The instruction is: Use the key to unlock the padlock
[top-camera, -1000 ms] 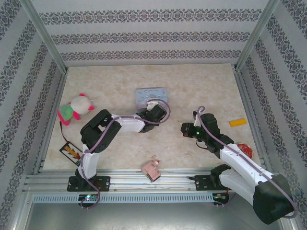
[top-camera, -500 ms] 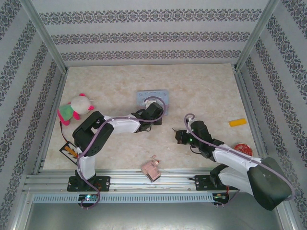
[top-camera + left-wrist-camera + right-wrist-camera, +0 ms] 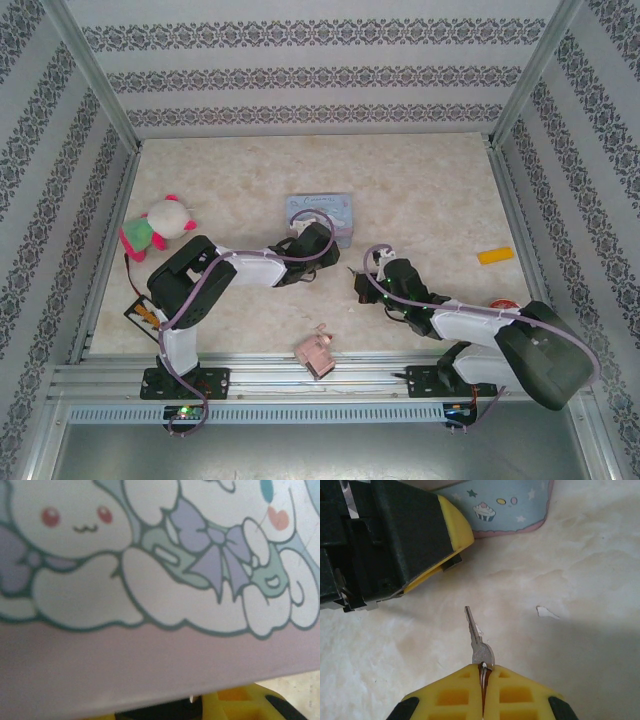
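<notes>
Marbled tabletop [image 3: 580, 605] underlies our right gripper [image 3: 482, 674], pinching the key [image 3: 476, 639]. Beyond its tip sits our left gripper [image 3: 320, 236]; it is about a third open.

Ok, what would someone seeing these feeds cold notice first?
The small silver key sticking out of the shut right end effector, over the marbled table near centre. Then the blue tin with cartoon rabbit print, mid-table by the left arm, very close in the left wrist view.

Striped floral wallpaper walls [image 3: 320, 80] — beige marbled tabletop [image 3: 430, 180], aluminium frame [image 3: 300, 375].
</notes>
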